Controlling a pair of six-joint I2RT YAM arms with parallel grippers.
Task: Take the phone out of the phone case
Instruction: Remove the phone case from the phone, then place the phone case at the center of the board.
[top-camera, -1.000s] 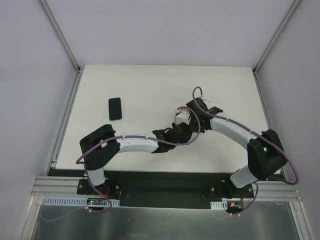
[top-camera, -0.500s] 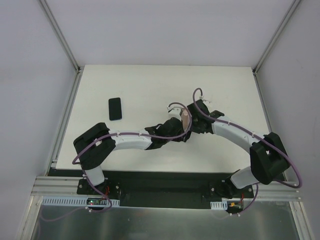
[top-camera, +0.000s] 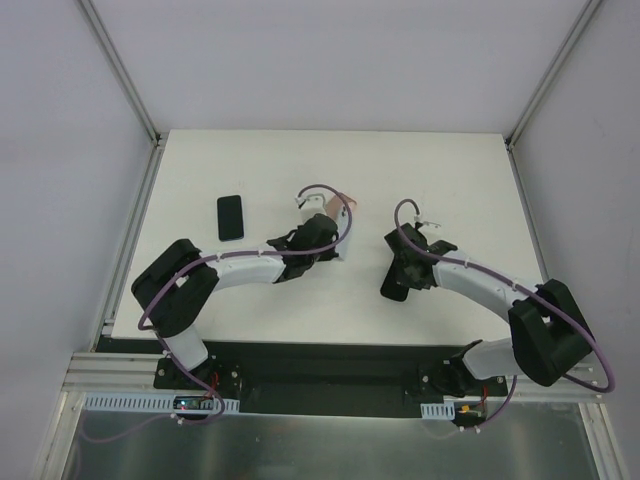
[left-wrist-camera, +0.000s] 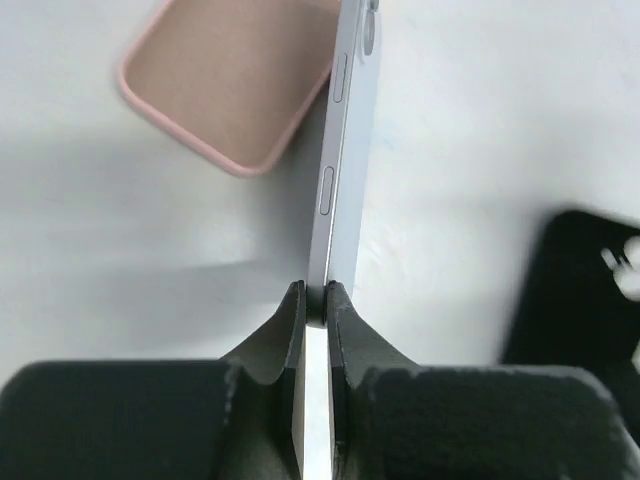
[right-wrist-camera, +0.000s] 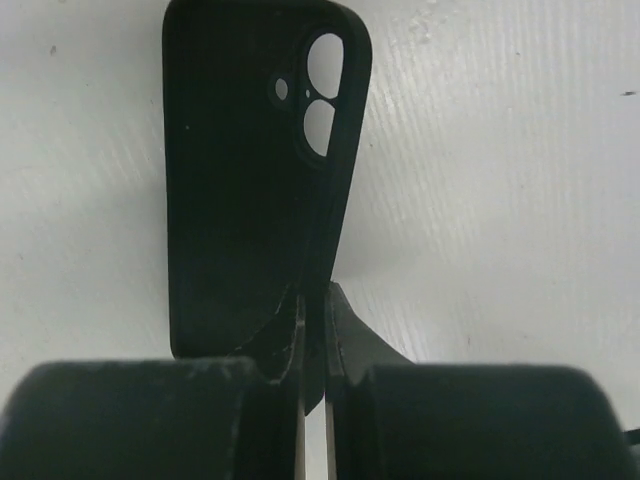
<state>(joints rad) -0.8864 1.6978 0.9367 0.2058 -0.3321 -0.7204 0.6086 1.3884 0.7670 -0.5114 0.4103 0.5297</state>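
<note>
My left gripper (top-camera: 328, 243) (left-wrist-camera: 316, 300) is shut on the bottom end of a slim phone (left-wrist-camera: 345, 150), seen edge-on, with a silver-blue side and side buttons. A salmon-pink flap-like piece hangs on the phone; it also shows in the top view (top-camera: 343, 204). My right gripper (top-camera: 405, 268) (right-wrist-camera: 322, 300) is shut on the side wall of a black phone case (right-wrist-camera: 250, 170), which is empty: white table shows through its camera holes. The two grippers are apart.
A black phone-shaped slab (top-camera: 231, 217) lies flat on the white table (top-camera: 450, 170) at the left. The black case in my right gripper shows at the right edge of the left wrist view (left-wrist-camera: 575, 290). Grey walls and metal rails surround the table.
The two grippers were together at the table's middle and have pulled apart. The left one moved up-left with the phone; the right one moved down-right with the black case.
</note>
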